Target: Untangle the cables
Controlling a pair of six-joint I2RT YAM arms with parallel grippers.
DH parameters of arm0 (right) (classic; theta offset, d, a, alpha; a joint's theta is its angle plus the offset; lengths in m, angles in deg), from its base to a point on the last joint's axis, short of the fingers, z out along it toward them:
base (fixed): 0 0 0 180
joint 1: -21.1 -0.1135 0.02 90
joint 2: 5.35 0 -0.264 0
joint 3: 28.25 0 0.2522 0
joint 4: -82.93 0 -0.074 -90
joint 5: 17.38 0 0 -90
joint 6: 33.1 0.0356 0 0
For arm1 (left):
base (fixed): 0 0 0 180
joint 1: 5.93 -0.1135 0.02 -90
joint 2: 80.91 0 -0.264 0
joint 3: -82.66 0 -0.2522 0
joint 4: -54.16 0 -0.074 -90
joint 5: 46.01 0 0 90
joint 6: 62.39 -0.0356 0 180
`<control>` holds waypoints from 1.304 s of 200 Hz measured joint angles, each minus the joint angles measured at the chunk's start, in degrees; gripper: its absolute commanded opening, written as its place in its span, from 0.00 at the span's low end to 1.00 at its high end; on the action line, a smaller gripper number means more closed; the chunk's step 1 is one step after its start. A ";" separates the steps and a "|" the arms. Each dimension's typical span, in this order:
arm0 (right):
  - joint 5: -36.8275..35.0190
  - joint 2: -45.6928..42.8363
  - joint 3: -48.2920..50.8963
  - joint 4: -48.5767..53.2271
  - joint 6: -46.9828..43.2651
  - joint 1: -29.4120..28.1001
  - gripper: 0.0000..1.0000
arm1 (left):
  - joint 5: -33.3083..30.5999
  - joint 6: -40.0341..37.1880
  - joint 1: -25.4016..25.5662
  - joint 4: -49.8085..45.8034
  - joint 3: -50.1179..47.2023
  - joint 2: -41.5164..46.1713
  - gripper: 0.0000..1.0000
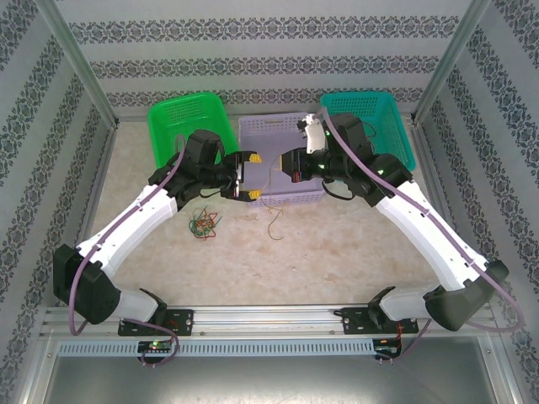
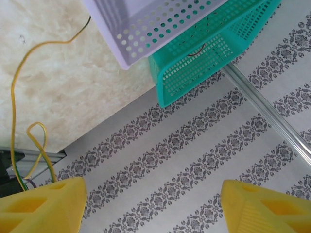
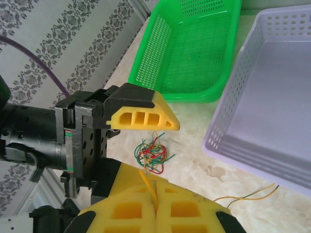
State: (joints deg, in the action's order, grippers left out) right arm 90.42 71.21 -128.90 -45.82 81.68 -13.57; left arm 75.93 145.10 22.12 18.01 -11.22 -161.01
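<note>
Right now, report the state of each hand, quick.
Left hand: open, gripping nothing.
Right hand: closed on the yellow cable.

This is a robotics lab test cell, not a lived-in room. A left arm and a right arm are bolted to an aluminium rail at the near edge of a table. A slotted cable duct runs just below the rail. Aluminium posts frame the cell. Flat panels printed with striped wallpaper close it at the back and sides, like a backdrop. The table top has a marble look. At its back stand a green basket, a purple basket and a teal basket, all perforated plastic. A small tangle of wires lies nearer.
</note>
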 measured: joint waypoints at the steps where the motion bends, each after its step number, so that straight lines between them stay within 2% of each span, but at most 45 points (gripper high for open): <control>1: -0.15 0.00 0.07 -0.09 -0.02 -0.04 0.00 | 0.00 0.04 0.02 0.00 0.02 0.00 0.73; 83: -5.14 -0.59 2.29 -0.92 -2.51 -0.09 0.00 | 0.59 1.57 0.02 -3.17 -1.07 3.06 0.74; 150: -4.85 -1.44 3.08 -2.54 -2.71 -0.24 0.00 | 0.63 1.73 0.55 -3.72 -1.36 3.26 0.74; 181: -4.48 -1.79 3.74 -3.74 -2.69 -0.70 0.00 | 0.85 1.77 1.68 -3.72 -1.36 1.33 0.69; 193: -4.35 -1.86 3.89 -3.80 -2.69 -0.74 0.00 | 0.87 1.79 1.88 -3.69 -1.38 0.81 0.63; 209: -3.48 -1.97 3.93 -4.02 -2.69 -0.83 0.00 | 0.79 1.73 1.90 -3.19 -1.88 0.70 0.45; 233: -1.01 -2.93 5.05 -4.92 -2.64 -0.83 0.00 | -0.35 1.73 1.46 -1.33 -4.37 0.66 0.08; 243: 0.68 -3.39 5.73 -5.14 -2.64 -0.83 0.00 | -0.90 1.73 0.76 -0.87 -5.18 0.24 0.00; 261: 4.15 -3.80 6.88 -5.18 -2.67 -0.87 0.00 | -1.22 0.92 -1.38 1.42 -5.11 -1.38 0.00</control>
State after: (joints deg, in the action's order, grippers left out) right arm 94.57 67.41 -122.02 -51.00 79.01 -14.45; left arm 74.71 146.02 20.74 19.43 -16.33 -162.39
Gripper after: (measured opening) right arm 0.056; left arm 0.051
